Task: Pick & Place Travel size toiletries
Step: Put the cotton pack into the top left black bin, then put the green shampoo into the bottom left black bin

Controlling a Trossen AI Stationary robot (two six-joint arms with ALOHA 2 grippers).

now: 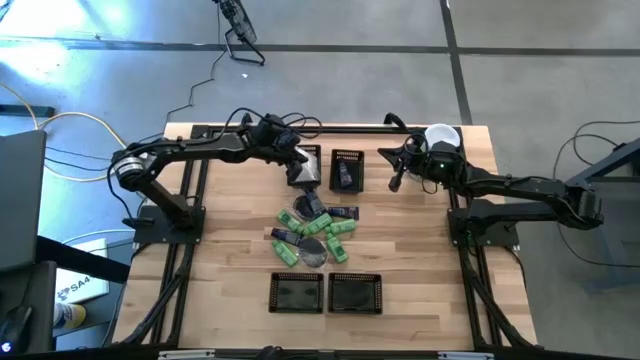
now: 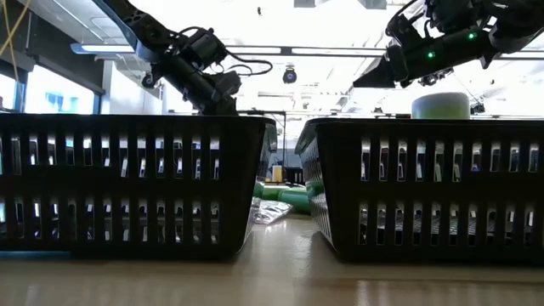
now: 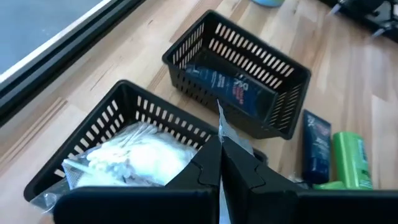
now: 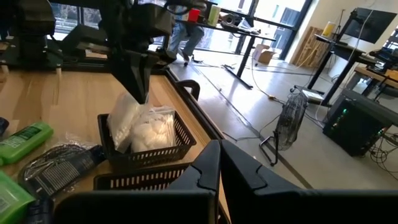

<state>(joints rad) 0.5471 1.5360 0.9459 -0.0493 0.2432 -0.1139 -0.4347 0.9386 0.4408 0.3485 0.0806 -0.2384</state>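
four mesh baskets (image 1: 297, 292), pale-green cylinder (image 1: 442, 137)

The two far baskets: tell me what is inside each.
Left far basket: white crinkly packets, with the left gripper shut on a clear wrapper. Right far basket: a dark blue packet. Anything beneath is hidden.

Overhead light: even over my table (image 1: 400, 250), faint shadows only.
Glare: bright patch on the floor (image 1: 60, 45) at the far left corner.
Low view: ceiling lights (image 2: 280, 17) blown out; my near baskets (image 2: 127, 183) stand as dark, soft silhouettes.
Wrist views: my own fingers (image 3: 211, 168) blurred close up; windows (image 4: 68, 15) bright behind in the right one.
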